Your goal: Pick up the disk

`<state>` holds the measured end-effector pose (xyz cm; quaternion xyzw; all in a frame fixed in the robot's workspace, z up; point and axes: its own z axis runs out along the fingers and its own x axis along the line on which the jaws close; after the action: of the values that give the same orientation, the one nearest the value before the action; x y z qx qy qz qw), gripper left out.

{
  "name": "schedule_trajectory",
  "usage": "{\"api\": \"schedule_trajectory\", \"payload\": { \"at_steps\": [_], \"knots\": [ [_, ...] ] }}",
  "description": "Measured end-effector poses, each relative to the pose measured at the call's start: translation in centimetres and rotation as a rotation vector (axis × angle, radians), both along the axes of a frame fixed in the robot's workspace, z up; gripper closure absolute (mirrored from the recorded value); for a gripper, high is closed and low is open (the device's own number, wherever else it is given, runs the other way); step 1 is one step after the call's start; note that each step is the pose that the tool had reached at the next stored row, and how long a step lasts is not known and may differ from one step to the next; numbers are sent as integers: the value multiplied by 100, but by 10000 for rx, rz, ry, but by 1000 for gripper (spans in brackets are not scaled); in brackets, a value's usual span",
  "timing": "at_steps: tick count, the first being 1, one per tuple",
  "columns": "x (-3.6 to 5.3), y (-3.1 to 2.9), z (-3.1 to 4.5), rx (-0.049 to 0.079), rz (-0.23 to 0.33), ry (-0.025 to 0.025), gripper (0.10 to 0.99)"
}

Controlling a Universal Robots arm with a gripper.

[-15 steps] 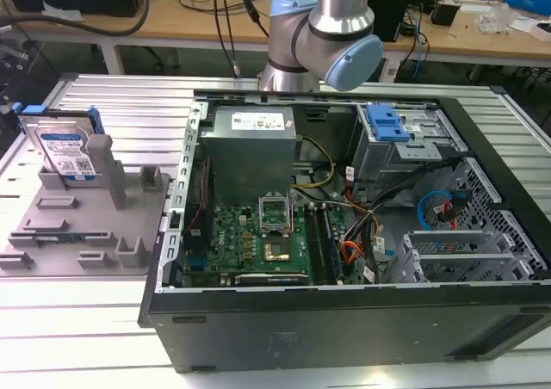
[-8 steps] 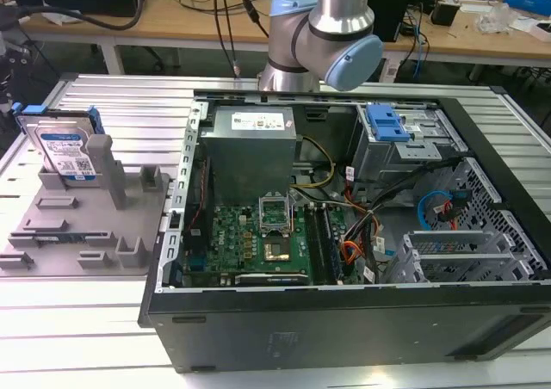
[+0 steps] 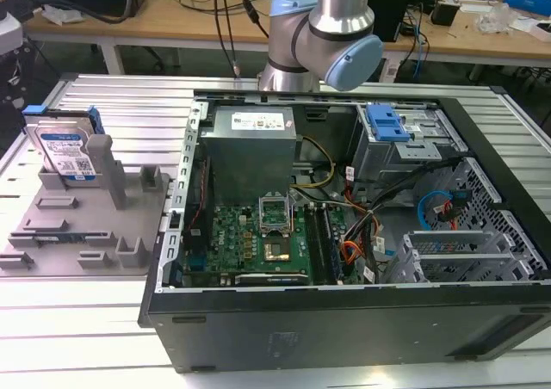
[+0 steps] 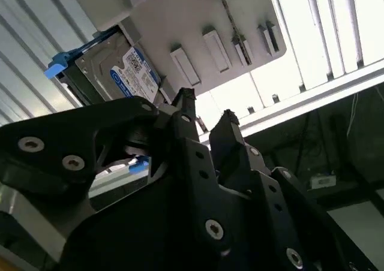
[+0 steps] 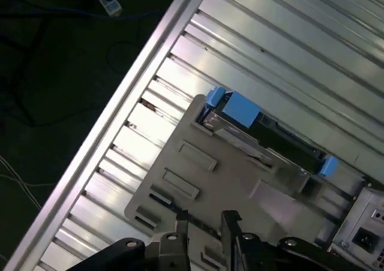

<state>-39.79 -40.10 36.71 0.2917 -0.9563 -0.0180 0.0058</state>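
The disk point(image 3: 65, 148) stands upright on its edge in a slot of the grey holder plate point(image 3: 86, 225) at the exterior view's left, label facing the front, blue rails on its sides. In the second wrist view the disk point(image 4: 120, 73) lies beyond my gripper point(image 4: 207, 109), well apart from it. In the first wrist view the disk point(image 5: 264, 133) is seen edge-on from above, and my gripper point(image 5: 207, 223) hovers over the holder plate point(image 5: 228, 181). The black fingers stand a little apart with nothing between them.
An open computer case point(image 3: 482, 148) takes up the exterior view's middle and right, with a grey metal box point(image 3: 254, 148) and a blue bracket point(image 3: 386, 122) inside. The arm point(image 3: 323, 36) rises behind it. The ribbed table's edge point(image 5: 120, 103) runs near the holder.
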Motion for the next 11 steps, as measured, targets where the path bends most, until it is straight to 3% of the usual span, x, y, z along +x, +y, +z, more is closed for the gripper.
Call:
{"api": "schedule_trajectory", "payload": {
  "at_steps": [2,10,11],
  "knots": [
    [7,0,-1,0,560,-1,604],
    [20,0,-6,0,2038,-1,592],
    [22,0,-7,0,2267,0,529]
  ]
}}
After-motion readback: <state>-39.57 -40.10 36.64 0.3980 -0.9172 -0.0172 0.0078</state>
